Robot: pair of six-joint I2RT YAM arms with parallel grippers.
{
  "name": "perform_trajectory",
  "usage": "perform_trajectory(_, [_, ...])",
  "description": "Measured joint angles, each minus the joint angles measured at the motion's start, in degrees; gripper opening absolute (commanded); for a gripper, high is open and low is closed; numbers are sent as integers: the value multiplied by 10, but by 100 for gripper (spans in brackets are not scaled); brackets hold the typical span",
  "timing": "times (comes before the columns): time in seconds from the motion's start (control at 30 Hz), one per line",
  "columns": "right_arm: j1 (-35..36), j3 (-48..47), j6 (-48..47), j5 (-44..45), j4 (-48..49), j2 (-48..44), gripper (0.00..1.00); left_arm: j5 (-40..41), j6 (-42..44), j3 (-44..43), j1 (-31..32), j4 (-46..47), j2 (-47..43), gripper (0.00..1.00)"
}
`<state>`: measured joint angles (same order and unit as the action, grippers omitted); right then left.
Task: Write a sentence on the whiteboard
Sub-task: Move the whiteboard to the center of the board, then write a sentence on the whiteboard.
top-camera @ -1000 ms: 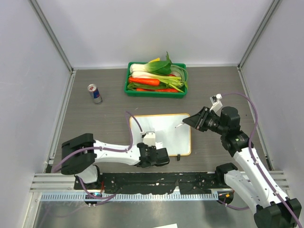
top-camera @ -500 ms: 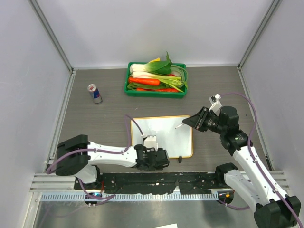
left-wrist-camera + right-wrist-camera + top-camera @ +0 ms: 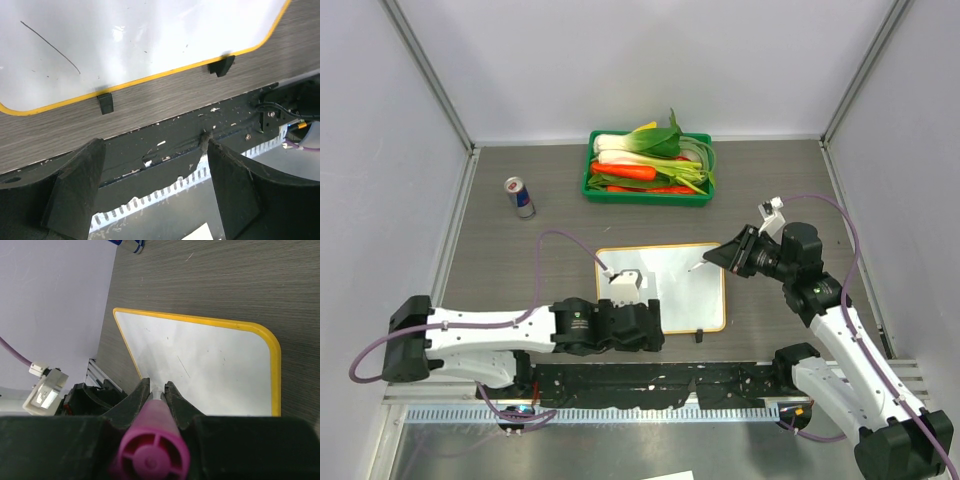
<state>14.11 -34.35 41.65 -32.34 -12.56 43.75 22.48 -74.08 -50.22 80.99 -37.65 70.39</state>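
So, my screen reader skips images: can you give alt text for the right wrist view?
The right pincer grips a purple marker aimed at a yellow-rimmed whiteboard, blank but for a faint short line, on a dark wood-grain table.

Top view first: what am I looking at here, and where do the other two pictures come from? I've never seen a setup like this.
Seen from above, a left arm and a right arm, both robotic, are bolted at the near edge of a table. The other two pictures come from a camera on each wrist, looking past that arm's own fingers. On the table lie a whiteboard, a green tray of vegetables and a can. The right gripper is shut on a purple marker that points at the board. The left gripper is open and holds nothing; it sits low by the board's near edge and its two black clips. The board shows only a thin stroke, no words.
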Motion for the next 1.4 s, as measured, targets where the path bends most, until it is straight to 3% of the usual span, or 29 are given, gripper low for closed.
perform_trajectory(0.3, [0,14,-11,-8,-23,-30,1,9,45,3,0,-8,-61,92])
perform_trajectory(0.37, [0,19,-14,-9,-32,-40,1,12,52,10,0,-8,-77,99])
perform_trajectory(0.67, [0,40,-27,-10,-59,-56,1,24,105,33,-18,4,-132,100])
perform_trajectory(1.0, [0,42,24,-28,5,-47,2,-73,201,33,-181,57,-121,100])
perform_trajectory(1.4, [0,38,18,-27,57,6,1,-239,301,16,-339,79,-96,100])
